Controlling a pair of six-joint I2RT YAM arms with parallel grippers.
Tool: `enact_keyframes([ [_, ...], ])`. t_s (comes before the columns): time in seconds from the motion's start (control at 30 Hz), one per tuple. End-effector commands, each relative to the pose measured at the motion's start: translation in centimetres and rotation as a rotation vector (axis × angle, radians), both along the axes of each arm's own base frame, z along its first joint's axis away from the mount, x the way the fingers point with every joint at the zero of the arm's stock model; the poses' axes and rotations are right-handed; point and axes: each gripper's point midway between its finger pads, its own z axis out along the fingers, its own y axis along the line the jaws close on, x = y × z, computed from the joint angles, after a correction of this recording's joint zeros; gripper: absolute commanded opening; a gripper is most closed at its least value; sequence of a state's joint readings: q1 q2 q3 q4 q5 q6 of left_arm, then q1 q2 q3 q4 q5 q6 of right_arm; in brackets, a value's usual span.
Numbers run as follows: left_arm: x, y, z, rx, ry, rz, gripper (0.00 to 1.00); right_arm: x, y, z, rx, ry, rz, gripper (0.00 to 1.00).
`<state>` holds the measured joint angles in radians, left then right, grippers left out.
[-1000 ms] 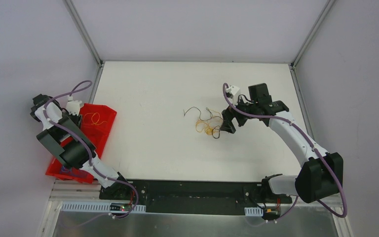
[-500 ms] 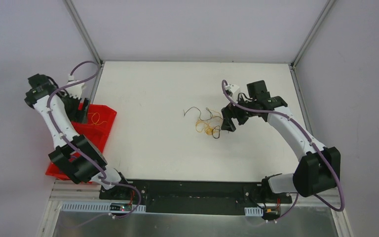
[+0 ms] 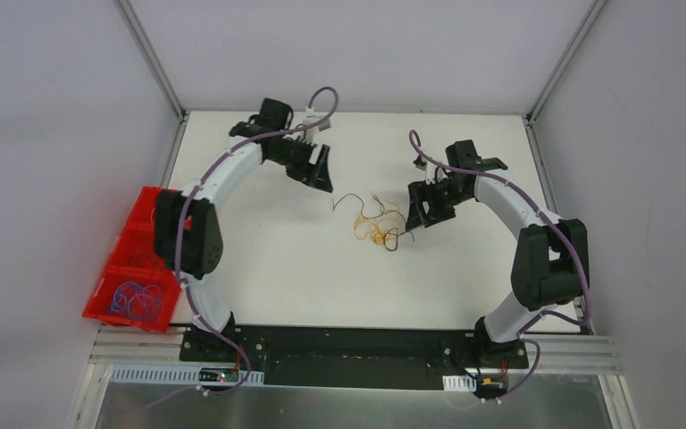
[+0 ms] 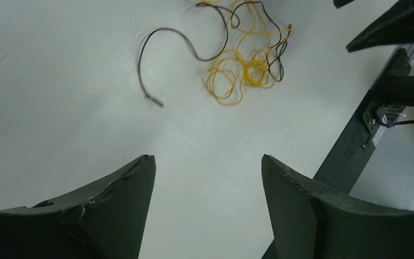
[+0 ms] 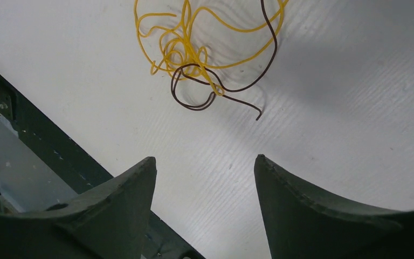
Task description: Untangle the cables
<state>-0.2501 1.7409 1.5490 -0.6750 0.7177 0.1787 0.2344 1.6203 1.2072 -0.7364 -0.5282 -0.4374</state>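
The orange-yellow cable [image 4: 248,70] and the dark cable [image 4: 164,31] lie tangled together on the white worktop [image 3: 259,259], between the two arms. The left gripper [image 4: 207,162] hovers near this heap, its fingers wide apart and empty. The right gripper [image 5: 205,162] is just beside the heap, also wide and empty. The blue cable [image 3: 138,302] lies apart in the red bin [image 3: 134,250].

— What stands on the left?
— A red bin [image 3: 134,248], split into compartments, at the left edge of the white table [image 3: 259,268].
— And along the near side?
— A black base plate [image 3: 348,344], with a white slotted strip [image 3: 156,375] just below it.
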Motion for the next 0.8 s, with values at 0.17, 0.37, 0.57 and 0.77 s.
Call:
enact_keyframes([
  [0.17,-1.5,-13.6,-4.7,-0.185,0.152,-0.205,0.56,1.0,2.5,-0.8,0.136,0.127,-0.120,0.56],
  [0.37,-2.8,-15.6,-7.7,-0.205,0.224,-0.195,0.48,1.8,3.3,-2.5,0.181,0.187,-0.185,0.51],
  [0.57,-2.0,-14.6,-9.3,-0.143,0.163,-0.134,0.54,3.7,3.8,-3.2,0.190,0.173,-0.230,0.54],
  [0.77,-1.6,-12.5,-12.0,-0.021,0.137,-0.045,0.59,5.0,3.7,-5.1,0.107,0.150,-0.280,0.59],
])
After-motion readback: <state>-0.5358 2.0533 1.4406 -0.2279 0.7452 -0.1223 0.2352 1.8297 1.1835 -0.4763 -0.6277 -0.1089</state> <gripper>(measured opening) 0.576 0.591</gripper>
